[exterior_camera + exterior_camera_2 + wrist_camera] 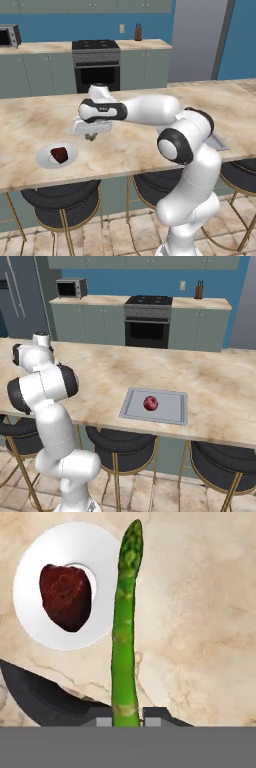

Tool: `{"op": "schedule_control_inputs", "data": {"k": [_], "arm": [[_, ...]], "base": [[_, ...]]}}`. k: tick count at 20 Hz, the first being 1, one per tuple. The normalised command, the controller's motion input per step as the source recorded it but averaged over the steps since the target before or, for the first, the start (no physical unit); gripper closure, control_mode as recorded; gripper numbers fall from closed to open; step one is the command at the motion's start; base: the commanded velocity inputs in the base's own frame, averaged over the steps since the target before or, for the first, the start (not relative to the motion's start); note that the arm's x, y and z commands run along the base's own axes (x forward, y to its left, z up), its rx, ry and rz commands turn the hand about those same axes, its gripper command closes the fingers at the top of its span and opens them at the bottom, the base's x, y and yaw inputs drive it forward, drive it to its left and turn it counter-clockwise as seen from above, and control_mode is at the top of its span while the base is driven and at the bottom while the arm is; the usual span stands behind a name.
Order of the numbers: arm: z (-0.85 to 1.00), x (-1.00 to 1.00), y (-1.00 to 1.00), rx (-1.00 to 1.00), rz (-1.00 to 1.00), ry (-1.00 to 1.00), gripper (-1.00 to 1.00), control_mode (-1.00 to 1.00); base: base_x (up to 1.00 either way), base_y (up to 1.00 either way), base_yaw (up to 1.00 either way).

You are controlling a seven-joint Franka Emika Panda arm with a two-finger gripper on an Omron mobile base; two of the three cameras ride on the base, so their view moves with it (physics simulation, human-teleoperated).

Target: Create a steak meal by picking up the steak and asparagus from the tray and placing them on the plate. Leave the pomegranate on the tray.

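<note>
The dark red-brown steak (pixel 59 154) (pixel 65 597) lies on the round white plate (pixel 45 156) (pixel 35 592) near the counter's front left. My gripper (pixel 91 135) (pixel 127 718) hovers above the counter just right of the plate, shut on the bright-green asparagus (pixel 126 627) (pixel 90 136), whose tip reaches past the plate's rim in the hand view. On the grey tray (pixel 170 415) to the right sits the red pomegranate (pixel 150 403). In the left base view my arm hides most of the tray (pixel 219 143).
Dark round stools (pixel 60 197) (pixel 122 441) stand under the counter's front edge. Across the kitchen are the oven (pixel 97 65), a microwave (pixel 71 288) and base cabinets. Bare marble counter (pixel 100 376) lies between plate and tray.
</note>
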Motion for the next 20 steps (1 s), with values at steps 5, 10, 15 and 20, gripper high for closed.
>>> {"op": "schedule_control_inputs", "data": {"k": [5,10,15,20], "arm": [[-0.37,0.07,0.28,0.0,0.27,0.0,1.0,-1.0],[-0.39,0.22,0.32,0.0,0.19,0.0,1.0,-1.0],[-0.4,0.27,0.37,0.0,0.14,0.0,1.0,-1.0],[-0.37,0.33,0.26,0.0,0.11,0.0,1.0,-1.0]], "base": [[0.0,0.0,0.0],[0.0,0.0,0.0],[0.0,0.0,0.0],[0.0,0.0,0.0]]}}
